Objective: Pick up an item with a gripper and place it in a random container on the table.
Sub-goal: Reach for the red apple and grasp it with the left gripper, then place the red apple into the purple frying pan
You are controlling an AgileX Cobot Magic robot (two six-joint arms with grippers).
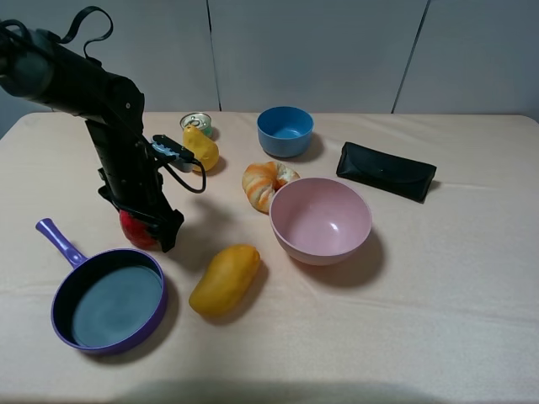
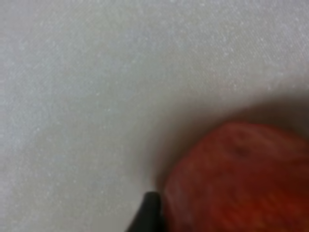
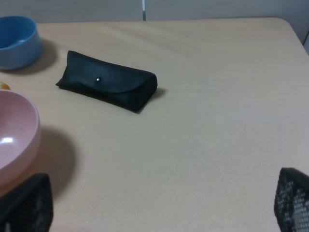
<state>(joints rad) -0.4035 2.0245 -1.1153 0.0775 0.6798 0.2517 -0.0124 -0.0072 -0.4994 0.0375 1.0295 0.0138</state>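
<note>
Apple [image 1: 132,229] at my left gripper [image 1: 150,231], beside pan [image 1: 109,301] | can't tell if clamped | right gripper [image 3: 154,203] spread wide open

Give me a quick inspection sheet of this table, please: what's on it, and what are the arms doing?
Surface: table under a smooth pale peach cloth.
Job's things: red apple under the left jaws; purple pan just in front, nothing inside.
Clutter: pear, tin, blue bowl, pink bowl, mango, bread roll, black case.
Grippers: left jaws down at the apple, one fingertip touching it, grip unclear; right jaws wide apart, holding nothing.
Cables: black cable loops off the left arm.
Surroundings: pale wall panels; people: nothing seen.
</note>
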